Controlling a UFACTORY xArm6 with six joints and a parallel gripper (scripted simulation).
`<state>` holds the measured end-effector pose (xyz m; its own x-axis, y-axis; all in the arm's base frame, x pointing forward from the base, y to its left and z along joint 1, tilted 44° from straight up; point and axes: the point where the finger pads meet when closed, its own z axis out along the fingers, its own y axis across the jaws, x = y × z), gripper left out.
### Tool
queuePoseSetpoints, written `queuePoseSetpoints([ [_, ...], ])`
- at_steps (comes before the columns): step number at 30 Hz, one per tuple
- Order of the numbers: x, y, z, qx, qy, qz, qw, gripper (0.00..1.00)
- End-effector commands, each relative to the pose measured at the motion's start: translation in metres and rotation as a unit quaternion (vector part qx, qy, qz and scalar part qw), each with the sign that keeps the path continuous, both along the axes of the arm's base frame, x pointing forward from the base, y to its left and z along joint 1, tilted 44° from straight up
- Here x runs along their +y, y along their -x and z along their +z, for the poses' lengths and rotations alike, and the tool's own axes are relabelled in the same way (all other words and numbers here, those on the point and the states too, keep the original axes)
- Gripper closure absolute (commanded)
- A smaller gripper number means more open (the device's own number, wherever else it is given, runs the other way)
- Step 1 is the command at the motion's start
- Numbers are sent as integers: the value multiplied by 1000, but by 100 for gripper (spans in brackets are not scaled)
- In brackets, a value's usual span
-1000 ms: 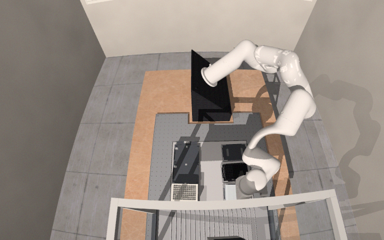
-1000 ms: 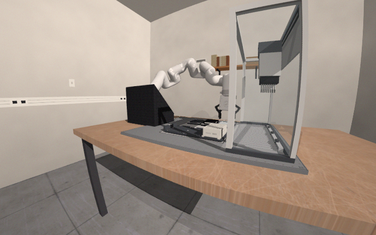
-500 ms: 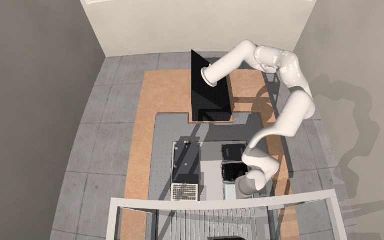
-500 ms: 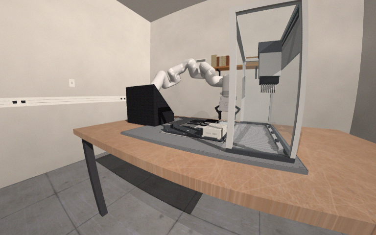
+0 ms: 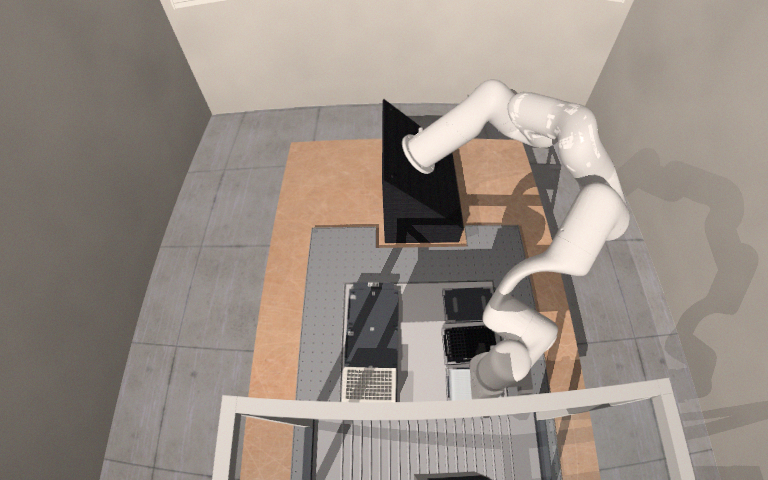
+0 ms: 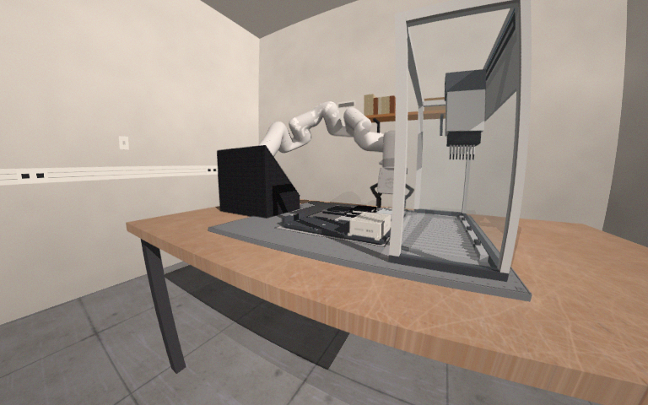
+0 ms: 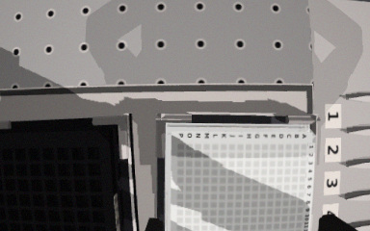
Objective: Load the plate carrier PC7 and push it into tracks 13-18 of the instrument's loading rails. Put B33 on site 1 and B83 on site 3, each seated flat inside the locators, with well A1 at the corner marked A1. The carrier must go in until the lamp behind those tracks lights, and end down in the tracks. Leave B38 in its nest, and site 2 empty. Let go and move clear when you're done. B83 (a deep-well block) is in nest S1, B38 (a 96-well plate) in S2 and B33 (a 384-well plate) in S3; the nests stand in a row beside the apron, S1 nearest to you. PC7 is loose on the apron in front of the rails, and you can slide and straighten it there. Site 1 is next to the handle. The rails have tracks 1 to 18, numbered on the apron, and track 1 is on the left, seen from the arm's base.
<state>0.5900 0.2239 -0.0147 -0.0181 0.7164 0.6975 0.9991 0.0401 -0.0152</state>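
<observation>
My gripper [image 7: 243,224] [image 6: 390,200] is open and points straight down, low over nest S3. Its fingertips straddle the white 384-well plate B33 [image 7: 238,178] [image 5: 457,386], which lies flat in that nest. The black 96-well plate B38 [image 7: 58,173] [image 5: 465,343] sits in nest S2 next to it. Nest S1 [image 5: 467,303] is empty. The dark carrier PC7 [image 5: 370,322] [image 6: 310,220] lies on the apron, left of the nests in the overhead view. It carries the white deep-well block B83 [image 5: 369,383] [image 6: 369,225] at its end nearest the rails; its other two sites are bare.
The instrument's white frame [image 5: 453,405] [image 6: 399,143] stands just past the nests, with the loading rails [image 5: 430,447] [image 6: 434,236] inside. Track labels 1 to 3 [image 7: 332,149] lie beside B33. A pipetting head [image 6: 462,114] hangs inside the frame. A black box [image 5: 419,186] stands at the arm's base.
</observation>
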Motion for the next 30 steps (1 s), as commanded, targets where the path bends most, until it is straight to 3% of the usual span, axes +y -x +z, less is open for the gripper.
queuePoseSetpoints([
  [1, 1, -2, -1, -2, 0, -1, 1000, 0],
  [30, 8, -1, -7, -2, 0, -1, 1000, 0],
])
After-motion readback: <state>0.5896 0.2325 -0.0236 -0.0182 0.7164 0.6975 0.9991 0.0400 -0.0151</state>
